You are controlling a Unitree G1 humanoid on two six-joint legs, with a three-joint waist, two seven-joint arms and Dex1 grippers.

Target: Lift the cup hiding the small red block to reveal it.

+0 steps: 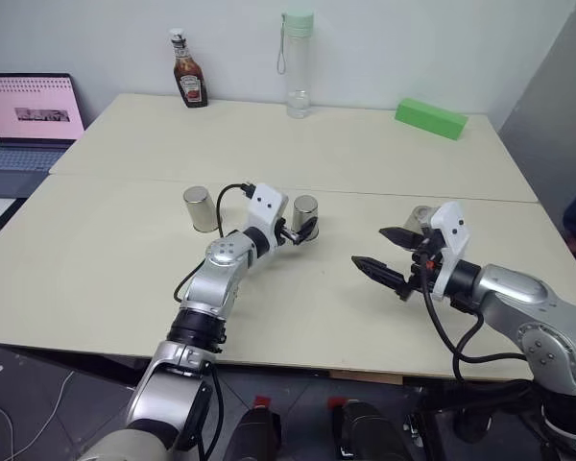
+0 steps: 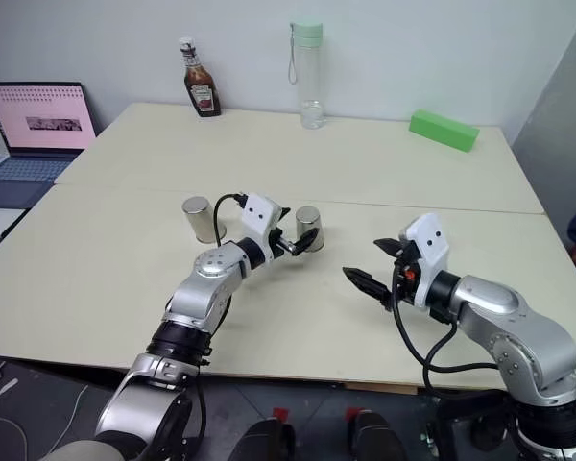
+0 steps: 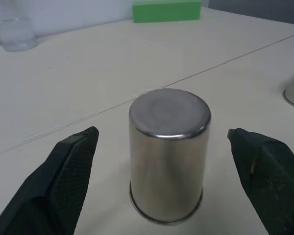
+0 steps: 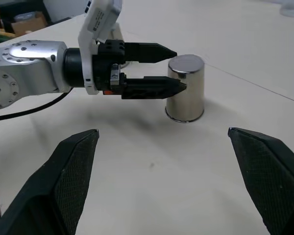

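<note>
left gripper lined up on the middle cup, nothing gripped yet

you have three upturned metallic cups on the table (image 1: 96,269). the middle cup (image 1: 305,218) stands upright, base up, mouth down on the tabletop, its long axis vertical. seen from the head camera, it sits at about 3 o'clock from the left gripper (image 1: 304,231), directly ahead of its fingertips.

the left gripper is spread wide and holds nothing. in its wrist view the cup (image 3: 169,152) stands centred between the two black fingers (image 3: 63,181), with clear table showing on either side, so no contact. the right wrist view shows the finger tips just reaching the cup's near flank, not yet alongside it.

the right gripper (image 1: 392,257) is also spread apart and empty, at about 4 o'clock from the middle cup and well apart from it. the right-hand cup (image 1: 421,219) stands just behind it; the left-hand cup (image 1: 201,208) stands at 10 o'clock from the left gripper.

the small red block is not visible; which cup covers it cannot be told.

judgement: the left arm is the nearer. advance it along its present line, then close across the cup's width and lift straight up.
</note>
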